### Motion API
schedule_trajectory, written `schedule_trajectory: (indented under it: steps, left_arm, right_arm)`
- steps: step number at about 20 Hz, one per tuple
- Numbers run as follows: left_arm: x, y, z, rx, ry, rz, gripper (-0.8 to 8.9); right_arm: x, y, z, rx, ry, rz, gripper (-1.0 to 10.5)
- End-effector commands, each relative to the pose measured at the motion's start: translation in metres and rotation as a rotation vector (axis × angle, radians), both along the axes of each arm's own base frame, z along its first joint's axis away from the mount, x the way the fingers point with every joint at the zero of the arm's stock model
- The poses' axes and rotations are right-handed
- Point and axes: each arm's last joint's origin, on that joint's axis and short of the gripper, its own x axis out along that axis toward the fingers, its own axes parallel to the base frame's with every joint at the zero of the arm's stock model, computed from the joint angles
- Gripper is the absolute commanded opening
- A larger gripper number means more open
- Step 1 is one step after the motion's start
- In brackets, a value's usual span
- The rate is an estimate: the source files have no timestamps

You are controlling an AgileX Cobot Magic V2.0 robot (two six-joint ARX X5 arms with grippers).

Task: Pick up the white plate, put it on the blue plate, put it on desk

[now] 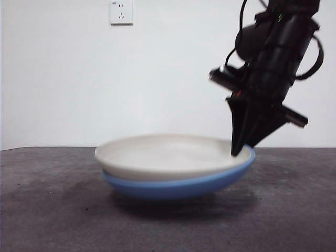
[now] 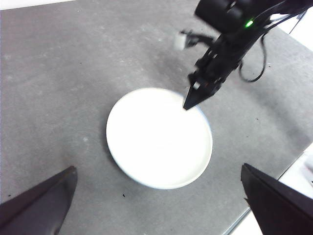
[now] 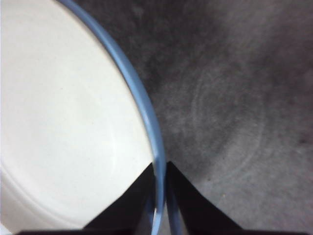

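Right gripper (image 1: pixel 237 152) pinched onto rim of blue plate (image 1: pixel 178 185) at about 3 o'clock, jaws nearly together with only the rim between. White plate (image 1: pixel 163 155) nested in blue plate, stack held up off desk (image 1: pixel 47 210), gripped side perhaps slightly raised. Risks: thin edge grip slipping; tilting on lift, white plate sliding off toward 9 o'clock. Left gripper (image 2: pixel 156 205) waiting high above, jaws spread, holding nothing. Wall socket (image 1: pixel 121 12) at 11 o'clock, well clear. No obstruction around stack.
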Motion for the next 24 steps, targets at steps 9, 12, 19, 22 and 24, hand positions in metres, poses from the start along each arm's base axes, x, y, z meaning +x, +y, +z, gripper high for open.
schedule_trajectory:
  steps: [9, 12, 19, 22, 24]
  left_arm:
    - [0.0, -0.001, 0.002, -0.007, -0.009, -0.002, 5.64]
    - [0.0, -0.001, 0.003, -0.008, -0.011, -0.002, 5.64]
    - [0.0, -0.001, 0.003, -0.008, -0.011, -0.002, 5.64]
    - [0.0, -0.001, 0.003, -0.008, -0.011, -0.002, 5.64]
    - [0.0, -0.001, 0.002, -0.008, -0.01, -0.002, 5.64]
  right_arm:
    - [0.013, 0.009, -0.031, -0.018, 0.061, 0.016, 0.1]
    - [0.013, 0.009, -0.031, -0.018, 0.058, 0.022, 0.1]
    - [0.015, 0.008, -0.031, -0.03, 0.035, 0.017, 2.1]
    - [0.016, 0.007, -0.025, -0.034, 0.014, 0.019, 4.1]
    - [0.017, 0.006, -0.014, -0.039, -0.009, 0.02, 4.1]
